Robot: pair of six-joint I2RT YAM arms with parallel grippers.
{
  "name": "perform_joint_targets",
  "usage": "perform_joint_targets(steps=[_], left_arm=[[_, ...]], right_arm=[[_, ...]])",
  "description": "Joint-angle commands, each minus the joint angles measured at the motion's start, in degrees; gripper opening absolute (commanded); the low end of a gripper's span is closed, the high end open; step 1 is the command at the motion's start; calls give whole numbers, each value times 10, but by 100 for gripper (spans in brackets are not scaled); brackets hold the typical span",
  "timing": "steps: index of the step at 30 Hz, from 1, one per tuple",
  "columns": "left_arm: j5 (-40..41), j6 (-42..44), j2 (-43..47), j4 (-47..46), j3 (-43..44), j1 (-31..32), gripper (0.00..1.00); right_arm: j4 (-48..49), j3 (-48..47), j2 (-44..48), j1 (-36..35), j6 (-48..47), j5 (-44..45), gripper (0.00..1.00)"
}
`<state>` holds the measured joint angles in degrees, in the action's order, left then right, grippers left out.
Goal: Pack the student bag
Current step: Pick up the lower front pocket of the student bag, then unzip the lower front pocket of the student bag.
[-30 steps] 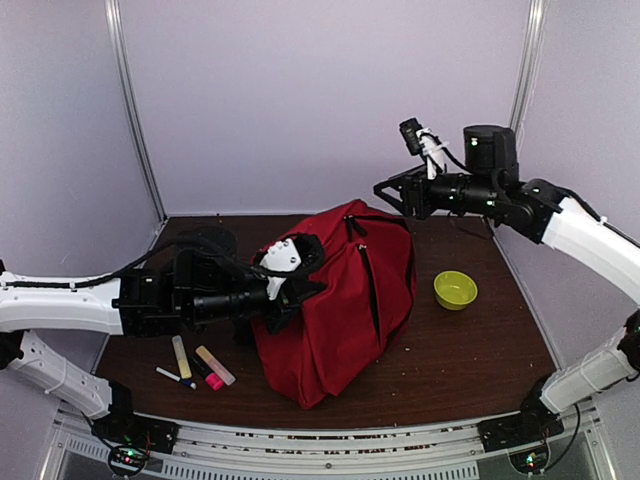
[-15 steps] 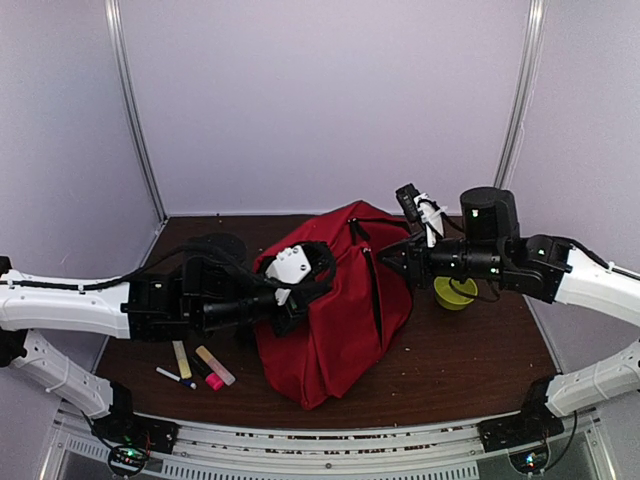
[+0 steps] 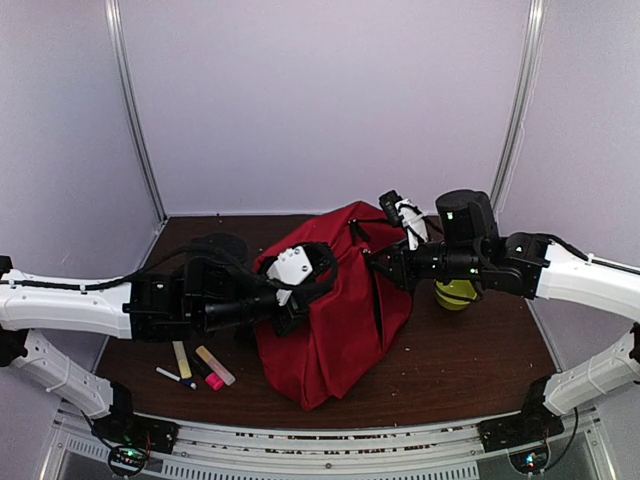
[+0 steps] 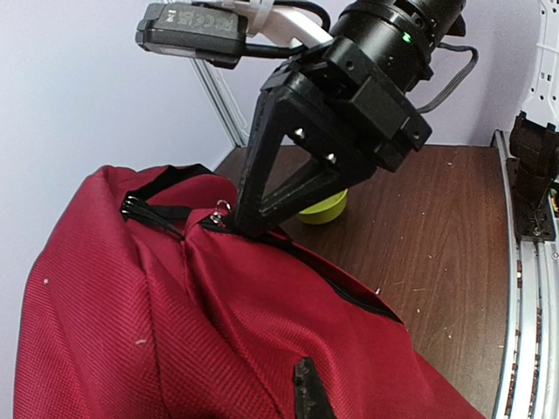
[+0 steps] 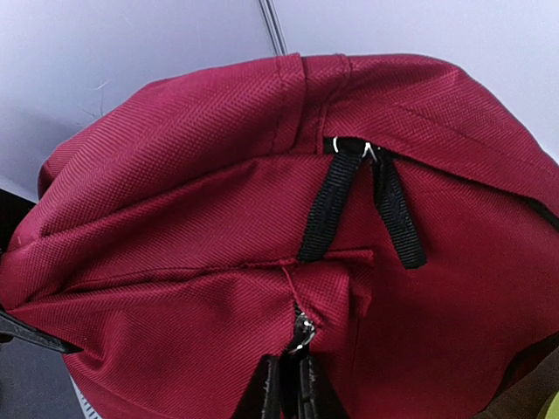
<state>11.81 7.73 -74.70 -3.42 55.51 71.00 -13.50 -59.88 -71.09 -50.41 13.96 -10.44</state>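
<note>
the right end effector (image 5: 288, 377) has its two dark fingers drawn nearly together, pinched on the small metal zipper pull (image 5: 303, 332) where a seam of the student bag (image 3: 340, 310) ends. the left wrist view shows the same grip from the far side: the fingers taper to a point that meets the bag's upper edge beside a little metal ring. just above that zipper, two black webbing tabs (image 5: 332, 209) hang from a second zipper near the bag's top.

the left end effector (image 3: 288, 300) is closed, clamped on a fold of red fabric at the bag's left side. in its own wrist view only one black fingertip (image 4: 306, 388) shows, with cloth bunched around it.

the student bag stands bulging in the middle of the dark wooden worktop (image 3: 470, 360), between the two arms, its top toward the back wall.

behind the right arm, a lime-green bowl (image 3: 455, 296) sits on the worktop, partly hidden. near the left arm, beside the bag's lower left, lie a few pens and markers (image 3: 214, 365), one of them bright pink.
</note>
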Motion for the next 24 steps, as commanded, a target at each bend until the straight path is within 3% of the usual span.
perform_joint_targets(steps=[1,16,24], left_arm=[[4,16,-4,-54,16,4,0],[9,21,-4,-57,11,4,0],[6,22,-5,-58,10,4,0]], right_arm=[[8,-14,-6,-6,10,13,11],[13,6,11,-24,25,17,8],[15,4,-17,-22,40,59,18]])
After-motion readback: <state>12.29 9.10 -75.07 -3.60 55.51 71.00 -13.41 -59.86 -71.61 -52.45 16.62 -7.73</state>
